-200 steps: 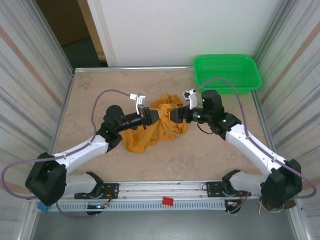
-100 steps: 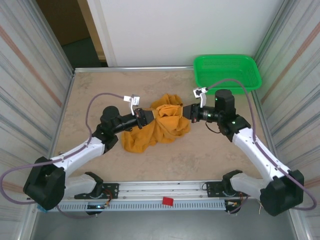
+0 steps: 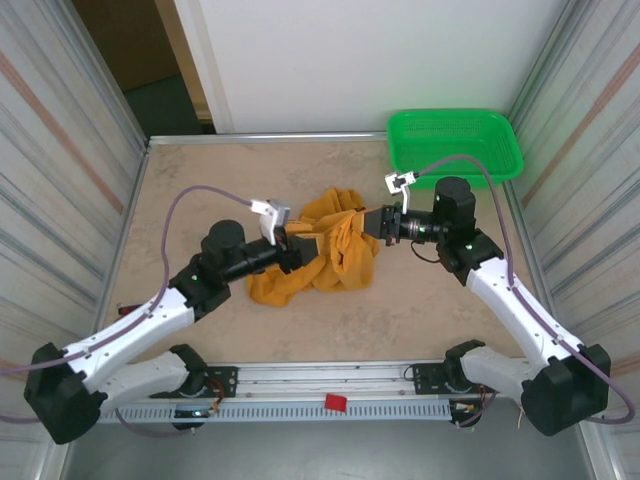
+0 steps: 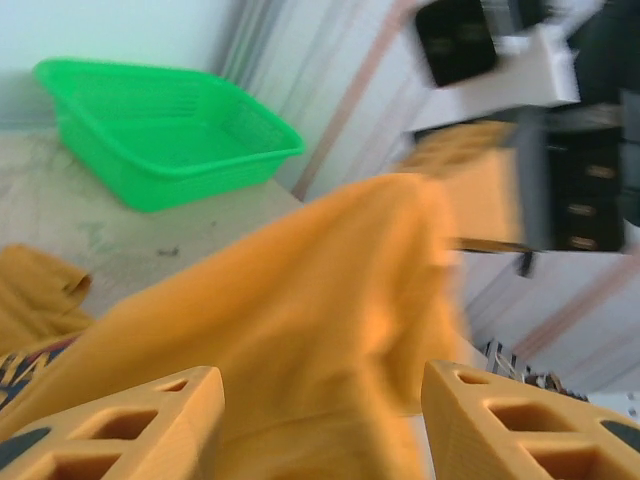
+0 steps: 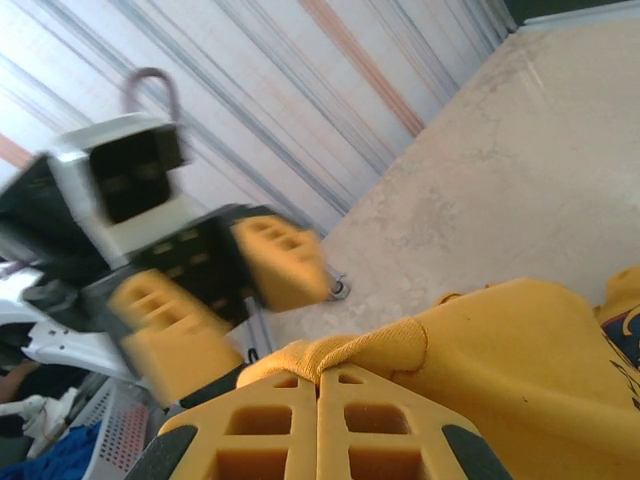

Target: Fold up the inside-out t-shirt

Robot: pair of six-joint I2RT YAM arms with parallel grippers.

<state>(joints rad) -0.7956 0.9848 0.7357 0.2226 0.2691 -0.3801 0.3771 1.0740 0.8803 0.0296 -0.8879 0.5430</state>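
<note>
The inside-out t-shirt (image 3: 322, 268), mustard-orange, lies bunched at the table's middle, with one part pulled up toward the right. My right gripper (image 3: 372, 222) is shut on a ribbed hem of the shirt (image 5: 345, 352), its fingers (image 5: 280, 425) pressed together. My left gripper (image 3: 298, 250) sits at the shirt's left side with its jaws apart. In the left wrist view the cloth (image 4: 300, 290) drapes loosely between and ahead of the two fingers (image 4: 130, 420). A bit of dark print (image 5: 625, 345) shows at the edge of the right wrist view.
A green plastic basket (image 3: 455, 145) stands at the table's back right corner. Corrugated walls close in both sides. The rail with the arm bases (image 3: 330, 385) runs along the near edge.
My left gripper opened, let go of the shirt and dropped slightly nearer. My right gripper shut on the hem and drew it a little to the right.
</note>
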